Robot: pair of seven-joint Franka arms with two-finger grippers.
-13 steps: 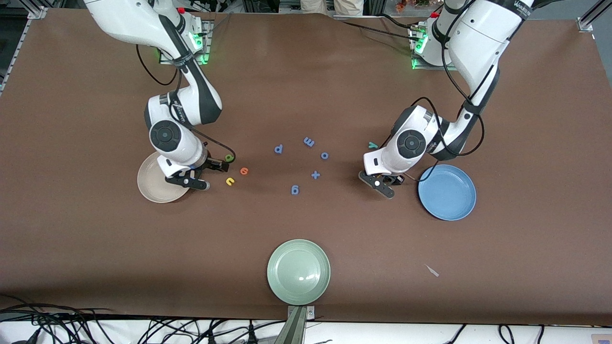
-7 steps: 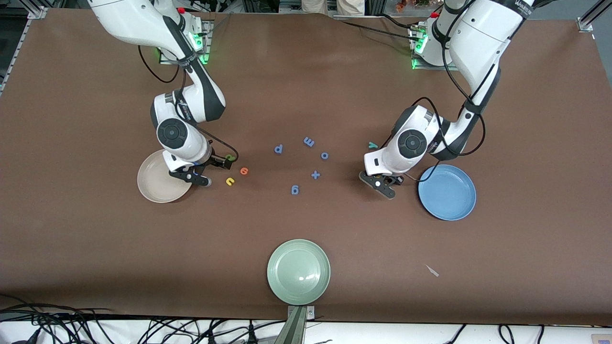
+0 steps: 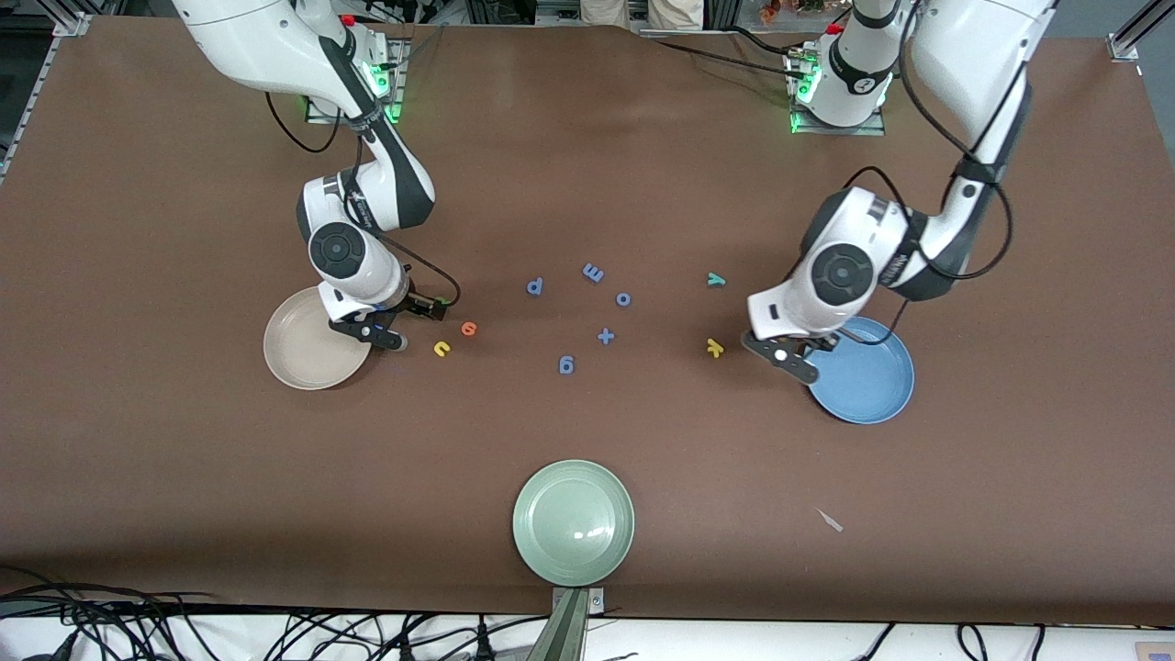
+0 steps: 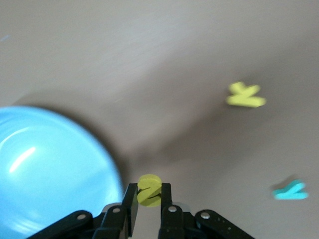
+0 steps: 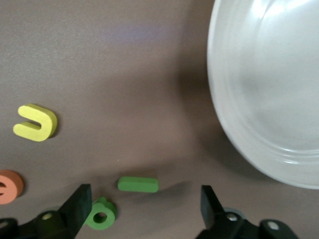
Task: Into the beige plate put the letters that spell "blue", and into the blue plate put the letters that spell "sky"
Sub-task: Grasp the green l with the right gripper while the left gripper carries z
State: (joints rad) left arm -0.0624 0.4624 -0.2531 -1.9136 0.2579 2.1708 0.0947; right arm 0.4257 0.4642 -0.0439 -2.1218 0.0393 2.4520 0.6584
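My left gripper is shut on the yellow "s", which hangs just beside the rim of the blue plate. The yellow "k" and teal "y" lie on the table. My right gripper stands open low over the green "l" and green "b", next to the beige plate. The yellow "u" and orange "e" lie close by.
Several blue letters are scattered mid-table between the two plates. A pale green plate sits near the table's front edge. A small scrap lies on the table nearer the front camera than the blue plate.
My left gripper shut on the "s" and carried it to the blue plate's rim, uncovering the "k". My right gripper shifted slightly, staying open over the green letters.
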